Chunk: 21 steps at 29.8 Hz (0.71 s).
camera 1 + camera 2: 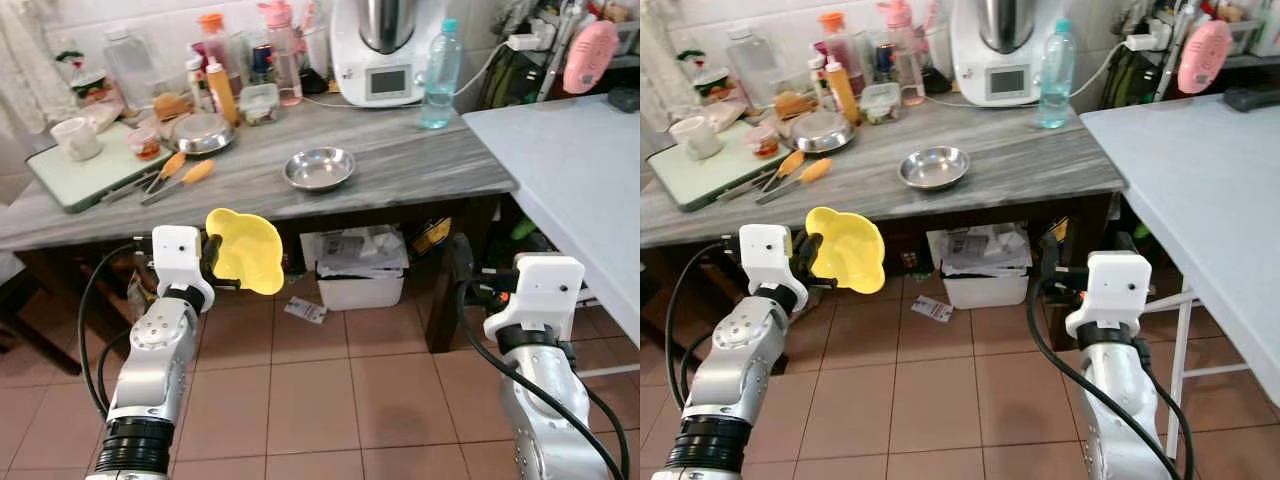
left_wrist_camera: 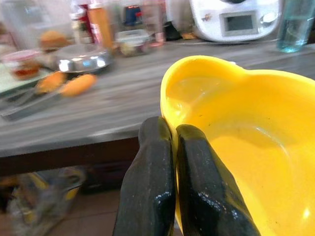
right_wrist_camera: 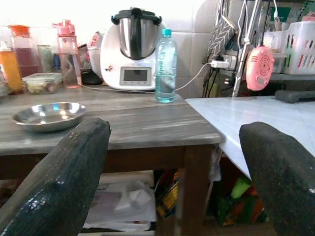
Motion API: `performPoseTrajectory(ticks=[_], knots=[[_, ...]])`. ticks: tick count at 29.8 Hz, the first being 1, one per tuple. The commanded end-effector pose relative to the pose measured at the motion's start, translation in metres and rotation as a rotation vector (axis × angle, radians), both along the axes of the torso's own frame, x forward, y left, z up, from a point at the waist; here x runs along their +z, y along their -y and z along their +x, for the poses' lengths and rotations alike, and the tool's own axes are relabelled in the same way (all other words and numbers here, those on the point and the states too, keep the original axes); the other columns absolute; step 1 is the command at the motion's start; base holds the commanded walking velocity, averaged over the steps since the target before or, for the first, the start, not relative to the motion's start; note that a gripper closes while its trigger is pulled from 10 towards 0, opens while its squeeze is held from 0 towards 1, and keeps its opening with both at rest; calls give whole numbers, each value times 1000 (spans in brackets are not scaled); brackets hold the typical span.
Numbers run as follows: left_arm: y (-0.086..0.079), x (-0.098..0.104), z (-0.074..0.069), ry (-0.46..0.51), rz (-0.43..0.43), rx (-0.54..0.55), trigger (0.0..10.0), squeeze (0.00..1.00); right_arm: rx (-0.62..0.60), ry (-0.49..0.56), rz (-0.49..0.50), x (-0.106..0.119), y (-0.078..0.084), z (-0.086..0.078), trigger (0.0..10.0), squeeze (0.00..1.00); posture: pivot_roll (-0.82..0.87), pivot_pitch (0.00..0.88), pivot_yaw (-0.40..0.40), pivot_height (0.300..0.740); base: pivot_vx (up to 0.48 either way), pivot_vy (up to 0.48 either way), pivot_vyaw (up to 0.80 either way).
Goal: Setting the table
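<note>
A yellow plastic bowl [image 1: 245, 249] hangs in front of the grey wooden counter [image 1: 400, 165], above the height of its top. My left gripper [image 1: 208, 256] is shut on the bowl's rim; in the left wrist view both black fingers [image 2: 157, 187] pinch the yellow wall [image 2: 246, 147]. My right gripper [image 3: 177, 167] is open, held above counter height before the counter's right end, nothing between its fingers [image 3: 64, 177]. A steel bowl [image 1: 319, 168] sits on the counter near the front. The pale blue table [image 1: 580, 170] stands to the right.
The counter's back holds a white kitchen machine [image 1: 378, 45], a water bottle [image 1: 440, 75], several bottles and jars, a lidded steel dish [image 1: 200, 132], a cup [image 1: 76, 138] and orange-handled tools [image 1: 185, 178] by a green board. A white bin [image 1: 360, 270] sits under the counter.
</note>
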<state>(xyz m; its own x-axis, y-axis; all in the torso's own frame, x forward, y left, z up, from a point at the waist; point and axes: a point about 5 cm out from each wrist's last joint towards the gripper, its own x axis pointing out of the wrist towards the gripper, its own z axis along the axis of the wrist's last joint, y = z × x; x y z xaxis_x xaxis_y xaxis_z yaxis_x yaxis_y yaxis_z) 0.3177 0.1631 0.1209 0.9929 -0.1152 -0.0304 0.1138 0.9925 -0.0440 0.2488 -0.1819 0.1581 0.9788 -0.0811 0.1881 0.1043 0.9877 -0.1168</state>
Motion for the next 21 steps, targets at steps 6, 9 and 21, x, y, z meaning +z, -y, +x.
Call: performPoseTrajectory(ticks=[6,9,21], knots=[[-6,4,-2,19,12,12,10000,0,28,21,-9,6,-6,3,10000,0,-69,0,92,740,480,0,0],[-6,4,-3,19,12,11,10000,0,32,22,-13,6,-7,3,10000,0,-66,0,93,740,480,0,0],[-4,5,-1,17,17,1,10000,0,38,23,-10,6,-9,4,10000,0,-73,0,99,740,480,0,0]])
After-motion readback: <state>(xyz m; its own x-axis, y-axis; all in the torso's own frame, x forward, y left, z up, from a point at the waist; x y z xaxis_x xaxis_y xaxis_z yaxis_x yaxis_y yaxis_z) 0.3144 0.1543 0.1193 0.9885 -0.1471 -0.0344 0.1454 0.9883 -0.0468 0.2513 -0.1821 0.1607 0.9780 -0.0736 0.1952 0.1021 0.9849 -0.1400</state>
